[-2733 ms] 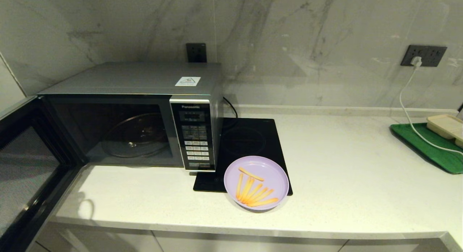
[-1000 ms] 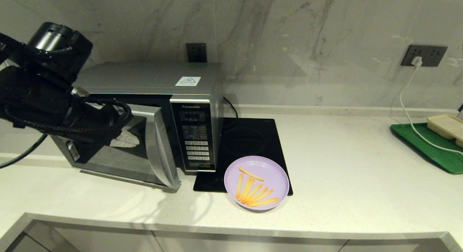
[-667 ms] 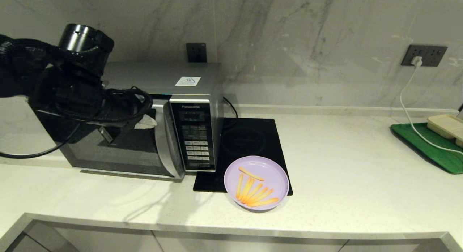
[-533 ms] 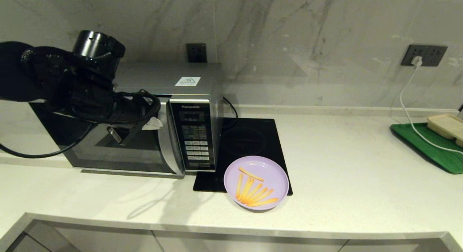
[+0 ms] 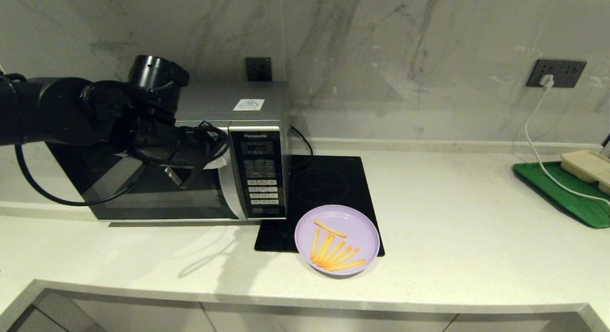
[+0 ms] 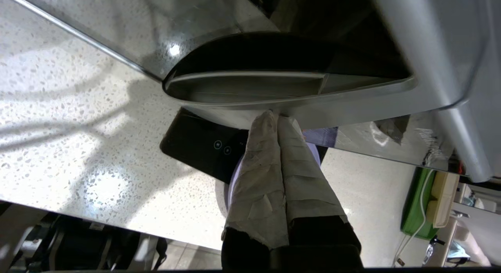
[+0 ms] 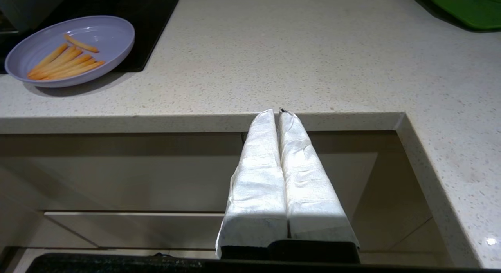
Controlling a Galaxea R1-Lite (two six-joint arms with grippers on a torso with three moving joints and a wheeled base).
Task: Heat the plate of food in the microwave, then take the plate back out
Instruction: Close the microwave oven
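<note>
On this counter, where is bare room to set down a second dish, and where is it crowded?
Free: the counter between the induction cooktop and the green tray, and the strip before the microwave. Crowded: the plate of fries overlapping the cooktop's corner, and the microwave door, where the left tool presses.

dim indoor light | glare on microwave [image 5: 157, 198] door — soft counter [image 5: 452, 217] shadows
</note>
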